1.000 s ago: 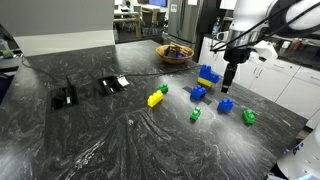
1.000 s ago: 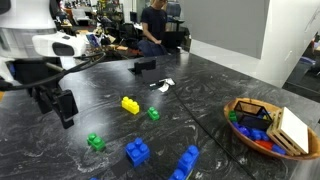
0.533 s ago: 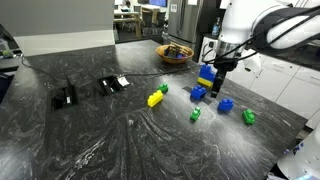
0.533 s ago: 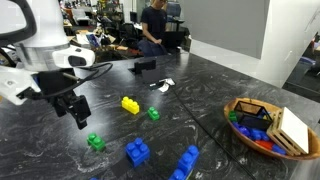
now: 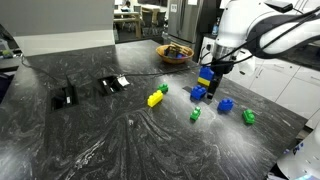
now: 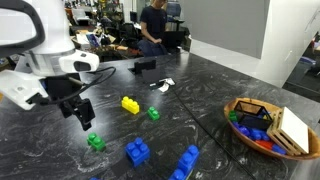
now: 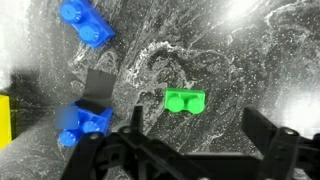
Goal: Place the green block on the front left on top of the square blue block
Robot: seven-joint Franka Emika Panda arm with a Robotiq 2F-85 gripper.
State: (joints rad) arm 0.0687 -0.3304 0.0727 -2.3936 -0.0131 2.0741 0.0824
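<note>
The green block [image 5: 196, 114] lies on the dark marble table; it also shows in an exterior view [image 6: 96, 142] and in the middle of the wrist view [image 7: 185, 101]. The square blue block [image 5: 198, 93] sits just behind it and appears in an exterior view [image 6: 137, 151] beside it. My gripper [image 5: 213, 90] hangs open and empty above the table, close to the green block but apart from it [image 6: 79, 116]. In the wrist view my gripper [image 7: 195, 150] has its jaws spread wide, the green block just beyond them. Two blue bricks lie left of it there.
Another blue brick [image 5: 226, 104] and a second green brick [image 5: 248, 116] lie to the right. A larger blue block with a yellow piece [image 5: 207, 73] stands behind. A yellow brick [image 5: 155, 98] lies near a green one [image 5: 163, 89]. A bowl [image 5: 175, 53] sits at the back.
My gripper has moved from over the right-hand blue brick towards the green block and come lower. The blocks have not moved.
</note>
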